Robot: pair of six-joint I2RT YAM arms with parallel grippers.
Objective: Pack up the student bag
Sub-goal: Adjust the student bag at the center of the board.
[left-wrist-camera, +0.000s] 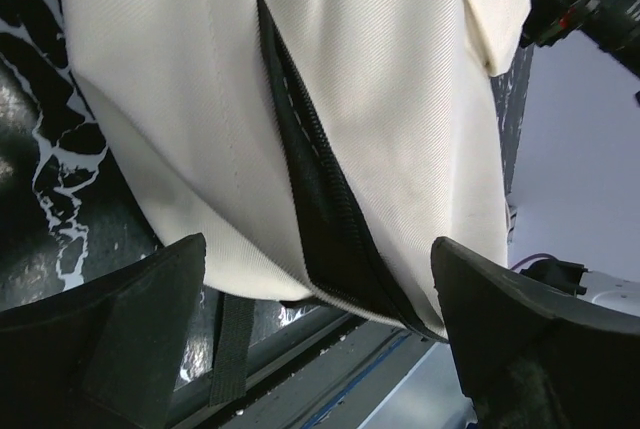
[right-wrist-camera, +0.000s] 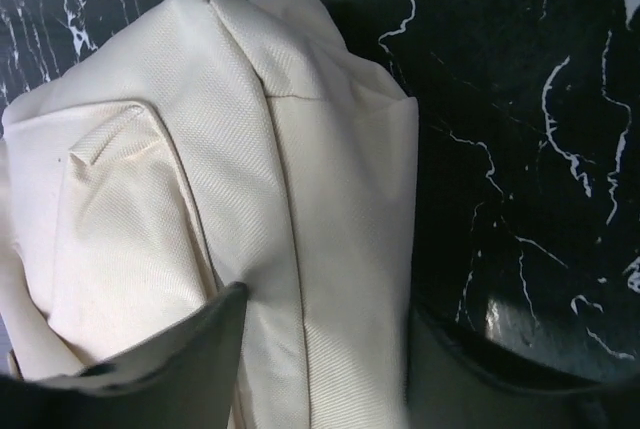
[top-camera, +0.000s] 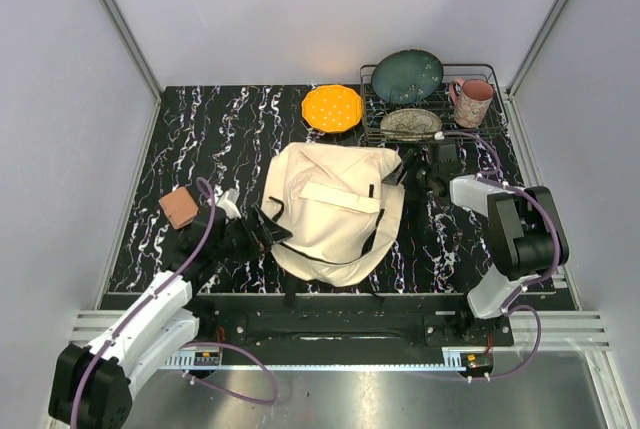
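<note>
Two claws sit at opposite sides of the student bag (top-camera: 335, 211), which lies flat on the black, white-veined table (top-camera: 200, 139) between them.

To the left of the left claw (top-camera: 265, 231), and a little beyond it, a brown block (top-camera: 180, 207) rests on the table, apart from the bag. The left claw is spread wide, and its fingers (left-wrist-camera: 130, 339) stand to either side of the bag's near left edge. Straight ahead of it, between those fingers, a black zipper (left-wrist-camera: 320, 219) runs along the cream fabric. A black strap (left-wrist-camera: 232, 344) hangs below the edge, nearer the finger on the left of the wrist view.

Beyond the bag, farther from both claws, an orange plate (top-camera: 332, 108) lies flat near the bag's far edge.

The right claw (right-wrist-camera: 328, 309) is at the bag's far right corner. Cream cloth fills the gap between its fingers (right-wrist-camera: 170, 369). Whether they pinch the cloth or only bracket it, I cannot tell.

Just beyond the right claw stands a wire rack (top-camera: 460, 67). It holds a teal plate (top-camera: 408, 76) propped up at the back, with a patterned dish (top-camera: 411, 123) in front of it. A pink mug (top-camera: 471, 101) is at the rack's right end, off to this claw's right.
</note>
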